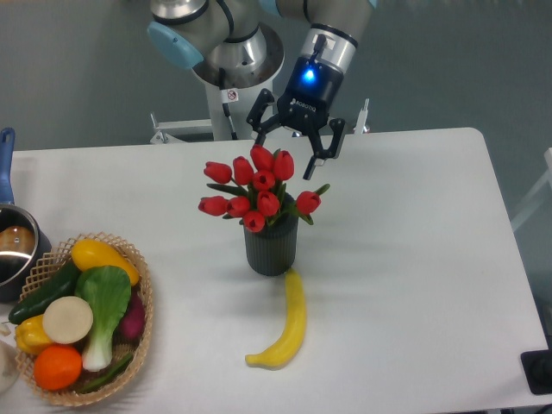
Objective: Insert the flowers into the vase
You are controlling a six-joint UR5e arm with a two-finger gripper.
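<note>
**Tulips standing in the vase, gripper spread above them**

We are seeing the flowers [257, 191] sitting upright in the vase [271, 248], which is standing near the middle of the table [414, 259]. The red buds are fanning out above the vase's round mouth, with one bud leaning to the right and two reaching out to the left. The stems are disappearing into the dark ribbed cylinder.

We are holding the gripper [296, 143] just above and slightly behind the bunch, at the far side of the table. Its two fingers are spread wide apart and are gripping nothing; the topmost buds are sitting just below the gap between them, and we cannot tell whether a fingertip is brushing a bud.

A yellow banana [288, 326] is lying on the near side of the vase, its upper tip almost touching the base. At the near left, a wicker basket [138, 336] is holding vegetables and fruit. A steel pot [13, 250] with a blue handle is sitting at the left edge.
</note>
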